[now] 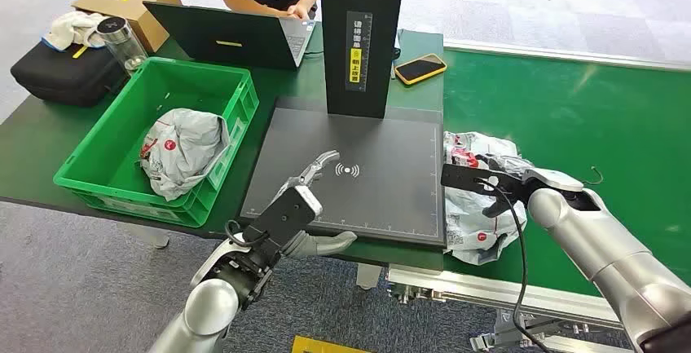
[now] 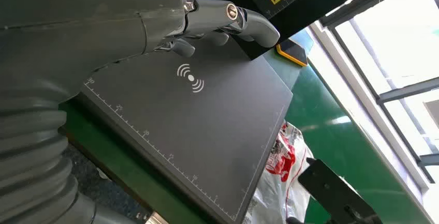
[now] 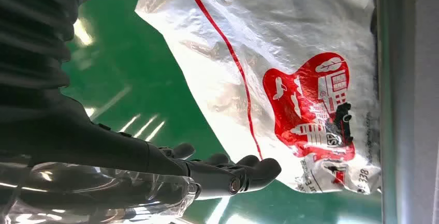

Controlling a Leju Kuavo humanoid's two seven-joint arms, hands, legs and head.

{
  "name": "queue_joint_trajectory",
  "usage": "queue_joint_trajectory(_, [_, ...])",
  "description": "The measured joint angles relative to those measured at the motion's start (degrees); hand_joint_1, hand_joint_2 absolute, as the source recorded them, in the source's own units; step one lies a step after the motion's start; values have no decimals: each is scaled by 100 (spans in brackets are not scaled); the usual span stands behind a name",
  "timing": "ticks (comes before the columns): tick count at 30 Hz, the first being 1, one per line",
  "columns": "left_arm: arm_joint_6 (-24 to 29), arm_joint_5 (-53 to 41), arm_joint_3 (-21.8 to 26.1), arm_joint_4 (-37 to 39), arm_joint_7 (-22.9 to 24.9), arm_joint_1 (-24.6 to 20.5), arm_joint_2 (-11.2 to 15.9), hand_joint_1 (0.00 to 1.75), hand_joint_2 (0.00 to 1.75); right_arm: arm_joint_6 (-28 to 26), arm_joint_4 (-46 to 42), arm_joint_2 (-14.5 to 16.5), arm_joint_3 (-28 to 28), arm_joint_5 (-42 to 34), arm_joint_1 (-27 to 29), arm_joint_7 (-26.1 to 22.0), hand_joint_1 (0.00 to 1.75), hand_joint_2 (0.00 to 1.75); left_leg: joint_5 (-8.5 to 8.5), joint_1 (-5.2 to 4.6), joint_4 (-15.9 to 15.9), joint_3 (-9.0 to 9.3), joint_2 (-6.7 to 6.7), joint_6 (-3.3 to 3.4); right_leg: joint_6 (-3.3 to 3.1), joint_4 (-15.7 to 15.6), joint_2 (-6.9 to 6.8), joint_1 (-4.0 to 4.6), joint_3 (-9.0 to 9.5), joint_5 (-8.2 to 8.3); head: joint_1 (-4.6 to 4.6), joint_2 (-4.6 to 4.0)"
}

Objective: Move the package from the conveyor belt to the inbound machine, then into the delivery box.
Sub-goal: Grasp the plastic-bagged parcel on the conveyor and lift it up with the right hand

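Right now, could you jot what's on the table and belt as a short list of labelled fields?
belt item: crumpled white plastic package with red print, on the green conveyor belt
right hand: above that package
left hand: open over the dark grey scanner pad
green plastic crate: holds another white package

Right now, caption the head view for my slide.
Right hand over the plastic package on the conveyor belt; left hand open at the scanner pad.
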Motion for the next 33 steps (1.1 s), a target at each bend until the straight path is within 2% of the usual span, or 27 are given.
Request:
queue_joint_trajectory(8, [-51, -61, 19, -31, 1, 14, 8, 0, 175, 233, -983, -471, -243, -171, 663, 198, 0, 175, 0, 0, 0, -2, -5, 0, 0, -1, -2, -1, 0, 0, 2, 1])
queue_joint_trajectory(14, [-73, -68, 20, -31, 1, 13, 7, 0, 175, 239, -1221, -622, -308, -176, 920, 224, 0, 175, 0, 0, 0, 0, -4, 0, 0, 0, -1, 0, 0, 0, 2, 1])
queue_joint_trajectory(23, [-107, -72, 20, -31, -3, -2, 7, 0, 175, 342, -1166, -640, -321, -159, 971, 260, 0, 175, 0, 0, 0, -1, -4, 0, 0, 0, -1, 0, 1, 0, 2, 1])
queue_joint_trajectory(33, [-121, -52, 16, -31, -6, -59, 3, 0, 175, 218, -1, -398, -98, -45, 692, 92, 0, 175, 0, 0, 0, -2, -4, 0, 0, 0, -2, 0, 1, 0, 2, 1])
